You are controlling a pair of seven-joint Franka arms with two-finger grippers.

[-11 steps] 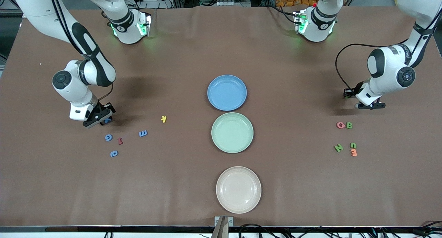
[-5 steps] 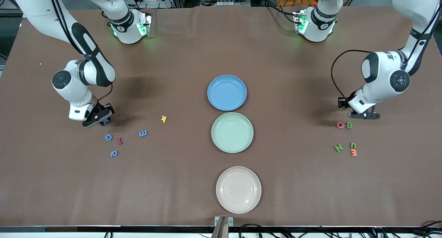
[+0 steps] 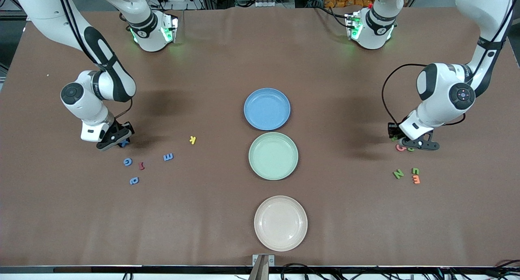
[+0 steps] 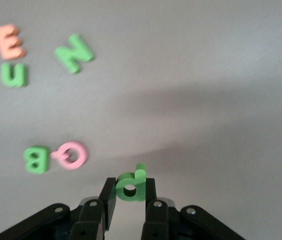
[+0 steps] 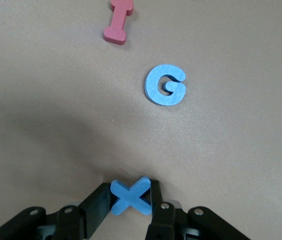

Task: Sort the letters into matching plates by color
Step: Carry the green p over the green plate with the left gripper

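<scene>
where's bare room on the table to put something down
Free: the strip between the yellow K and the blue plate, and between the green plate and the green N. Crowded: around the blue G and the pink Q.

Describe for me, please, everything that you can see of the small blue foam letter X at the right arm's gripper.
The small blue foam letter X is a flat, thick-cut piece of matte foam with four stubby arms. It sits between the two black fingers of the right gripper, which have not yet closed on it, toward the right arm's end of the brown table. It is beside the blue foam G. Whether it has left the tabletop I cannot tell.
</scene>
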